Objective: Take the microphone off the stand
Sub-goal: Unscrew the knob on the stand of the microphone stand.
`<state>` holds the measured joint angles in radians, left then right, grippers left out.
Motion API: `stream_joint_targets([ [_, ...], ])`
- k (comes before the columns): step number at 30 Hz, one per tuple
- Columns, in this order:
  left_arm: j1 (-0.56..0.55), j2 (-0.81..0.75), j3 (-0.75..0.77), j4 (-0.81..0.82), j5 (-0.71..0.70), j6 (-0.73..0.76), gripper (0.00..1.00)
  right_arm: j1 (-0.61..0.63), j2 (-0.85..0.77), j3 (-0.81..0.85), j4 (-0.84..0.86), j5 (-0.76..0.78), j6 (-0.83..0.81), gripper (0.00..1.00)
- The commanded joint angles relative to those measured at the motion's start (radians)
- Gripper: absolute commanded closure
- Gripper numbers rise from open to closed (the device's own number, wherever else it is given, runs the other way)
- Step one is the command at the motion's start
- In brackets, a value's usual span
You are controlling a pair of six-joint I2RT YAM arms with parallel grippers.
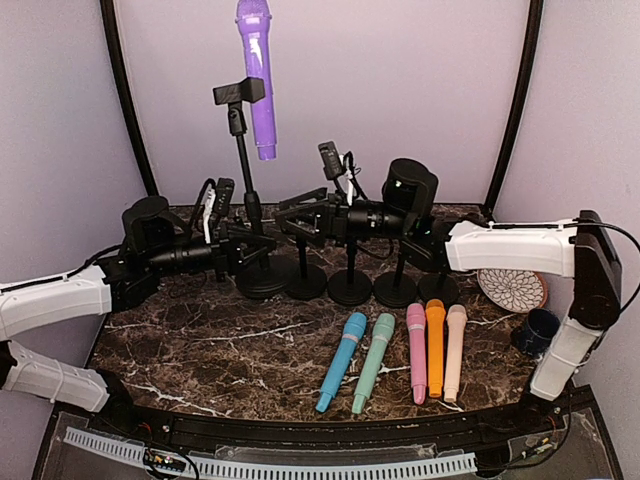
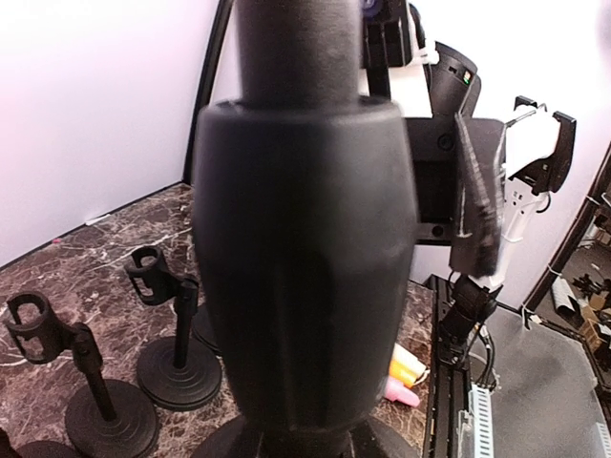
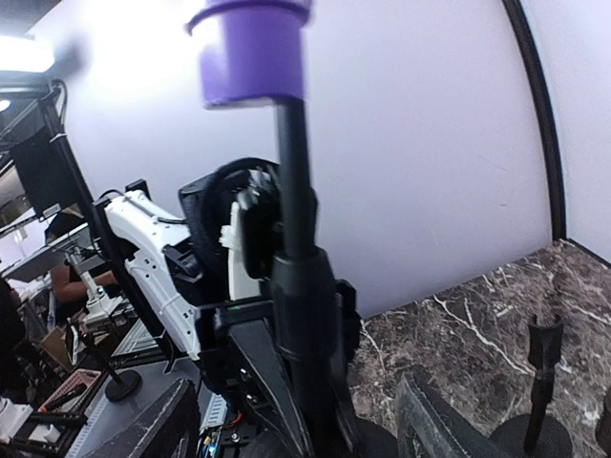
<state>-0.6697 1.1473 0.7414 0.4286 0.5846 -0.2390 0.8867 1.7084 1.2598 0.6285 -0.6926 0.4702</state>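
A purple microphone (image 1: 256, 70) stands upright in the clip of a tall black stand (image 1: 241, 160) at the back of the table. My left gripper (image 1: 252, 247) is shut on the stand's thick lower collar (image 2: 305, 267), which fills the left wrist view. Coming from the right, my right gripper (image 1: 300, 215) is open, its fingers (image 3: 439, 420) spread but still short of the stand's pole (image 3: 296, 191). In the right wrist view the microphone's lower end (image 3: 253, 52) shows at the top.
Several short empty stands (image 1: 350, 285) line up right of the tall one. Several coloured microphones (image 1: 416, 350) lie near the front edge. A patterned plate (image 1: 512, 289) and a dark cup (image 1: 536, 330) sit at the right edge.
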Motion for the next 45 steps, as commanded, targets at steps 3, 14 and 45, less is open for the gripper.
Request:
stream_joint_targets([
  [3,0.005,-0.076,-0.016,0.061,-0.193,0.014,1.0,-0.019,-0.035,-0.065,-0.015,0.233,0.049,0.29],
  [14,0.004,-0.057,0.007,-0.024,-0.332,0.009,1.0,0.051,-0.015,-0.018,-0.132,0.417,0.028,0.31],
  [45,0.004,-0.02,0.013,-0.01,-0.255,-0.01,1.0,0.135,0.193,0.347,-0.351,0.411,-0.196,0.55],
])
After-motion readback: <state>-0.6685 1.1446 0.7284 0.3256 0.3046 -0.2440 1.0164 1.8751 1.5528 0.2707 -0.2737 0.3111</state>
